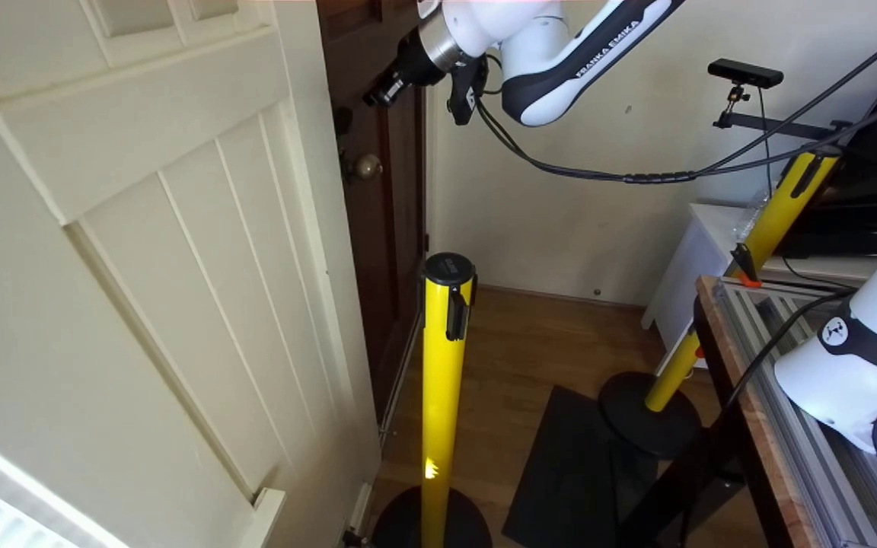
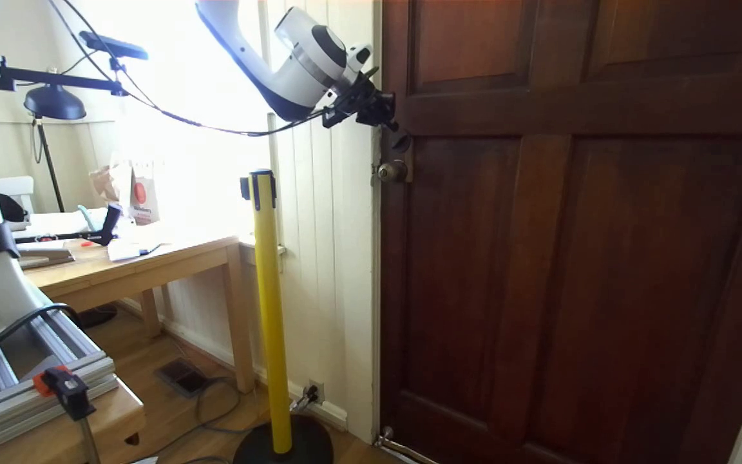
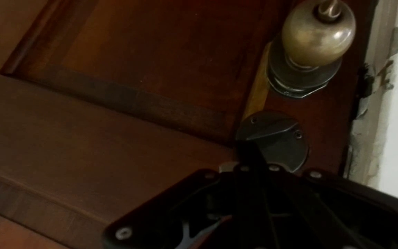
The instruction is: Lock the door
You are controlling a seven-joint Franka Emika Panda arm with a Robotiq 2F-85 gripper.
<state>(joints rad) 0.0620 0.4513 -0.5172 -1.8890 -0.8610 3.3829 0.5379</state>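
The dark-brown panelled wooden door [image 2: 474,258] runs off at twelve o'clock in both exterior views, as does the white-and-black jointed arm [image 2: 310,74]. The arm's black metal tool [image 3: 254,157], dim in the wrist view, has its fingers together. There, the round brass-coloured knob [image 3: 313,38] stands at one o'clock from the dark round metal lock plate [image 3: 278,140], whose screws only this view shows. The tool hides the plate around eight o'clock; whether they touch, I cannot tell.

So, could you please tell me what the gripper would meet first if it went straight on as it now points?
Most likely the round dark lock plate on the door: the fingers cover part of it in the wrist view, though the depth between them is unclear.
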